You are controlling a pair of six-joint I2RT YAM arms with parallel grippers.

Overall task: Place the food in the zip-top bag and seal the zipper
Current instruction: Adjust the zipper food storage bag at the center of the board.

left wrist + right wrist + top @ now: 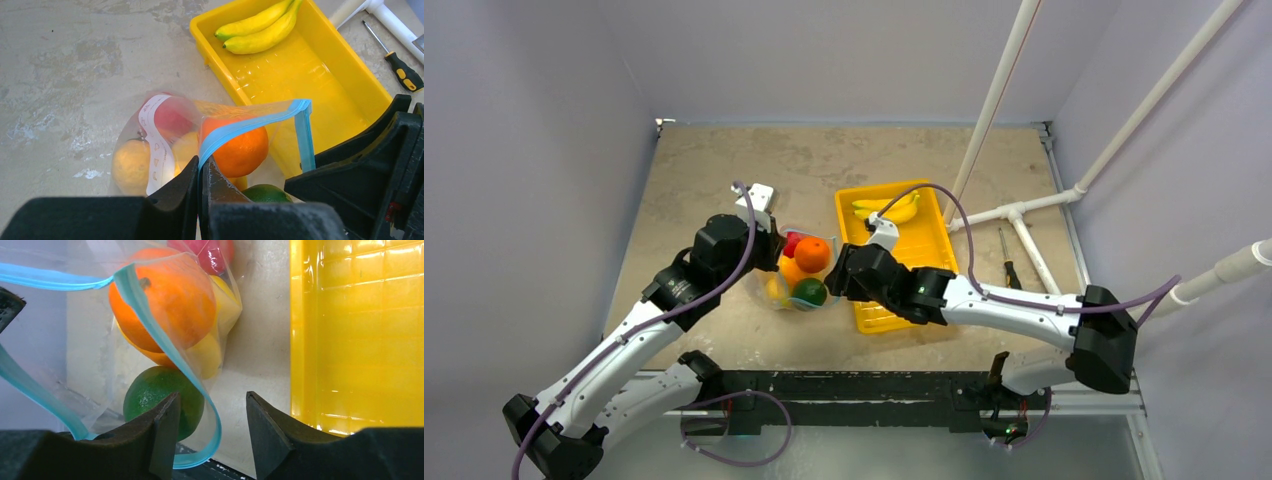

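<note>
Pinching zipper (245,127) in left gripper (200,166), I had right gripper (211,398) half-open astride it; lime (150,390) left, tray (350,340) right.

Top looks down — wrist views close, sharing bag (161,150).

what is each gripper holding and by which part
The left gripper pinches the zip-top bag by its teal zipper; the right gripper holds nothing, jaws open around the zipper.
</note>
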